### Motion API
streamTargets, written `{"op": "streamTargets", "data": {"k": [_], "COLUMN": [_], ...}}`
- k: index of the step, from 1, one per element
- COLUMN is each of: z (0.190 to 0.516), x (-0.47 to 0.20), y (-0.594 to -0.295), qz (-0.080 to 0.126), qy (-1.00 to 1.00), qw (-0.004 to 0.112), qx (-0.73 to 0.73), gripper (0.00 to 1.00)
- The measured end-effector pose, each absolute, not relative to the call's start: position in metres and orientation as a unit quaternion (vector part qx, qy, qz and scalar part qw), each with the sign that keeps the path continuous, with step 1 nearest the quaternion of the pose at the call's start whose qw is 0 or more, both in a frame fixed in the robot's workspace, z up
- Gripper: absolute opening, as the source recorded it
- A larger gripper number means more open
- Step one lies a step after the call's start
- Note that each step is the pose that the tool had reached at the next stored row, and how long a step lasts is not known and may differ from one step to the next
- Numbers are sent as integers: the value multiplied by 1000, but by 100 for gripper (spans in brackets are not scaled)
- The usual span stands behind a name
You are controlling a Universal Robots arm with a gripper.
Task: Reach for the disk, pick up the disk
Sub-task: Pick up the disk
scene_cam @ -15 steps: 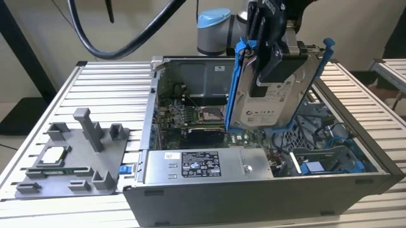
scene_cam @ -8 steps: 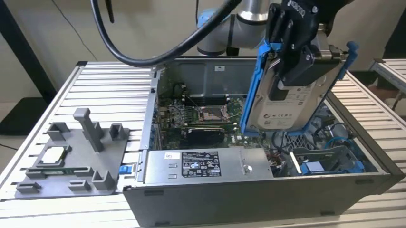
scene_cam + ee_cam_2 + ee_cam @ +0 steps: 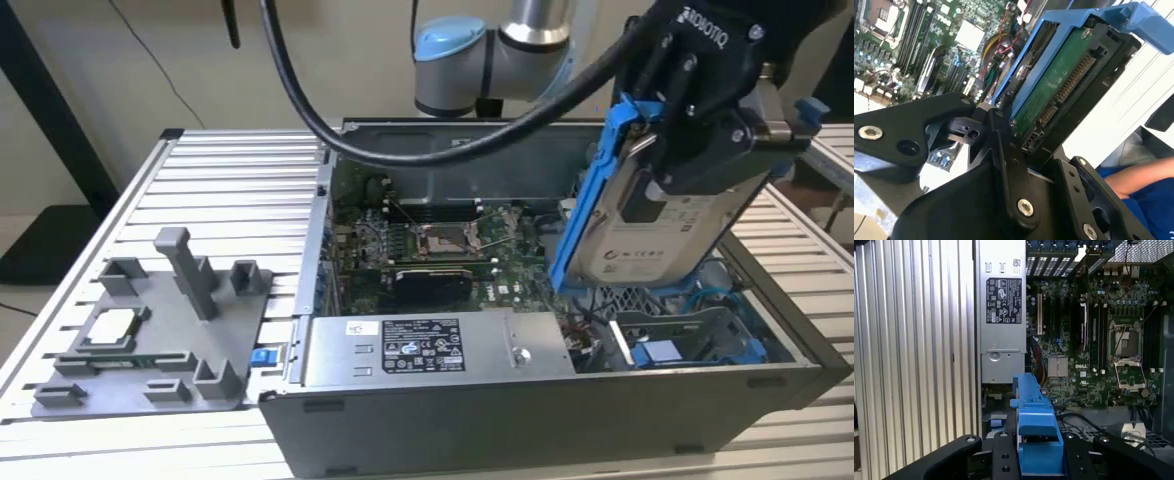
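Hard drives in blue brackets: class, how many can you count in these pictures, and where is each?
1. The disk is clamped upright in the end effector, raised above the open computer case at the exterior view's right. Others may be hidden inside the case.

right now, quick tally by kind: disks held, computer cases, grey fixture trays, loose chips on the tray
disk, clamped in the pincer above the case: 1
open computer case: 1
grey fixture tray on the exterior view's left: 1
square silver chip on that tray: 1
total: 4
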State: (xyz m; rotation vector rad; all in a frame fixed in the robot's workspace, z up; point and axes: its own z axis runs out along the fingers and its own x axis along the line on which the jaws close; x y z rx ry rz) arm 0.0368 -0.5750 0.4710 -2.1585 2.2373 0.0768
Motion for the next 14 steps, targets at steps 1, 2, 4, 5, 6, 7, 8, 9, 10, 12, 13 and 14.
{"op": "streamTargets", "data": {"k": [1, 2, 4, 5, 6, 7, 8, 9, 10, 12, 13, 14], "z": [471, 471, 471, 471, 471, 471, 471, 471, 471, 471, 471, 471], "x": [40, 44, 52, 56, 61, 65, 70, 74, 79, 87, 91, 95], "y": [-577, -579, -583, -584, -586, -588, -590, -591, -592, -594, -594, -595], "qz": [25, 25, 25, 25, 25, 25, 25, 25, 25, 24, 24, 24], "qy": [719, 719, 719, 719, 719, 719, 719, 719, 719, 719, 719, 719], "qw": [16, 16, 16, 16, 16, 15, 15, 15, 15, 15, 14, 14], "qx": [-694, -694, -694, -694, -694, -694, -694, -694, -694, -694, -694, -694], "gripper": [0, 0, 0, 0, 0, 0, 0, 0, 0, 0, 0, 0]}}
